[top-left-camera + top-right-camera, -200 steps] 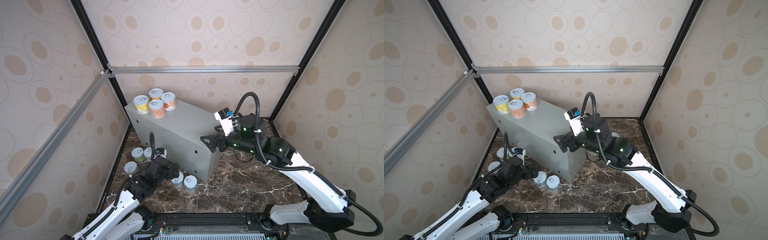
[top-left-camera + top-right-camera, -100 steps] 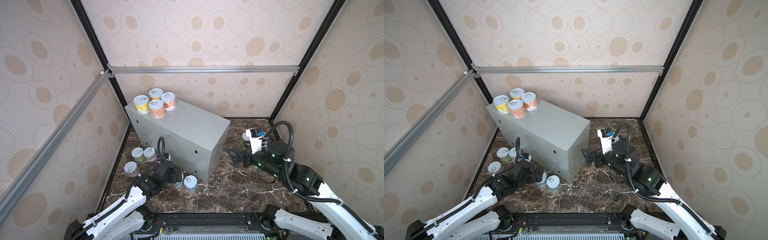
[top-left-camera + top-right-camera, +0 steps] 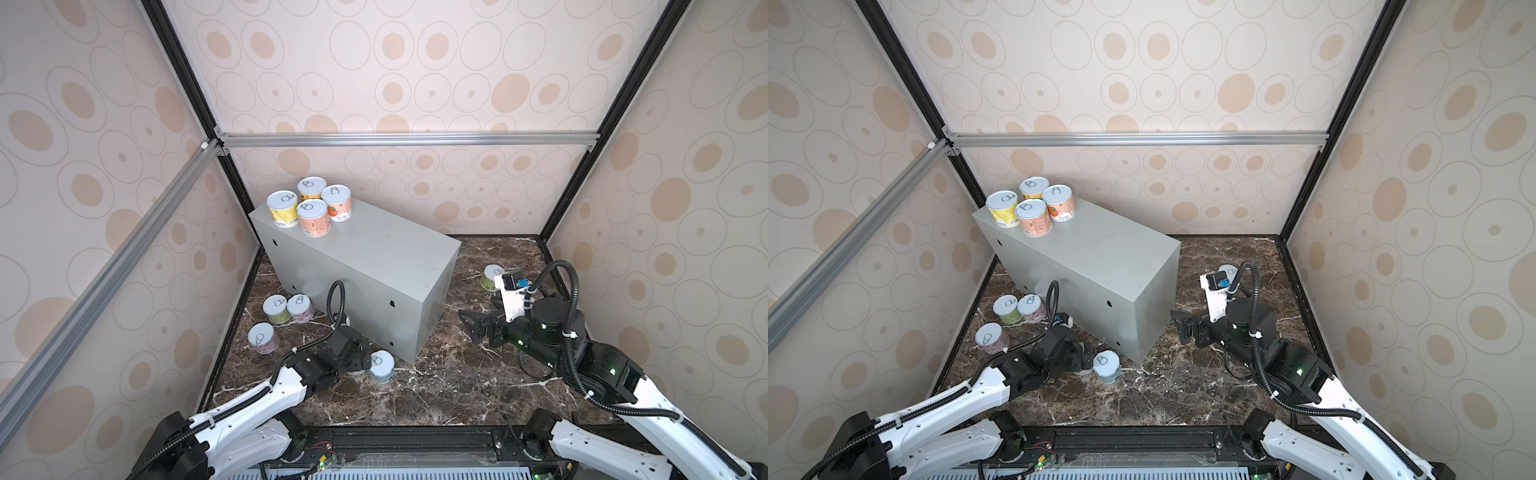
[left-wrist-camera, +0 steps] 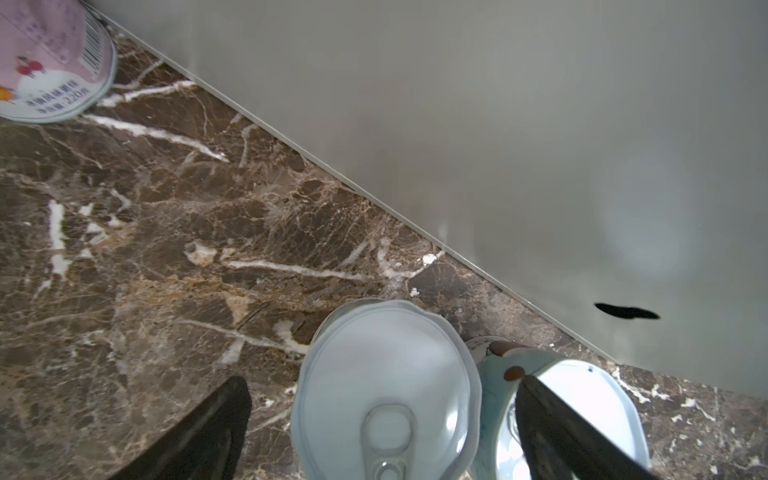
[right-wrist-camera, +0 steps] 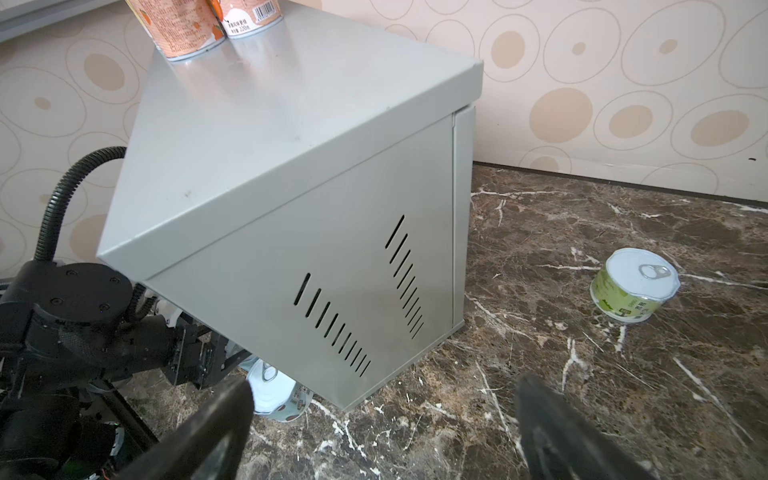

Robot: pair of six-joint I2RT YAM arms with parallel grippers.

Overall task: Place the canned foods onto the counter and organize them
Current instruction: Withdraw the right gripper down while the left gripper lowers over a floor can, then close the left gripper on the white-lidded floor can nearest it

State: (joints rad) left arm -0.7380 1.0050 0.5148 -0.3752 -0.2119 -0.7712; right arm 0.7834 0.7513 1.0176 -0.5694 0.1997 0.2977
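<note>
Two end effectors, both spread wide. My left end effector [image 4: 380, 382] straddles a blue can [image 4: 386, 365] on the floor [image 4: 166, 249] beside the desk [image 4: 498, 124], fingers apart, not clamped. My right end effector [image 5: 384, 384] hangs empty near the desk's vented end, while four cans [image 3: 313, 216] stand on its far corner.

The grey metal counter [image 3: 374, 257] sits slantwise on the floor [image 3: 457, 374], with four upright cans huddled at its far left corner: a yellow can [image 3: 282, 209], an orange can [image 3: 313, 218], a peach can [image 3: 337, 203] and a fourth can [image 3: 311, 189] behind. Along its long side stand a green can [image 3: 276, 309] touching a pink can [image 3: 300, 307], a second pink can [image 3: 262, 337] nearby, and a blue can [image 3: 381, 366] just beside a second blue can [image 4: 384, 390] at the near corner. A lone green can [image 3: 492, 276] stands well past its right end.
</note>
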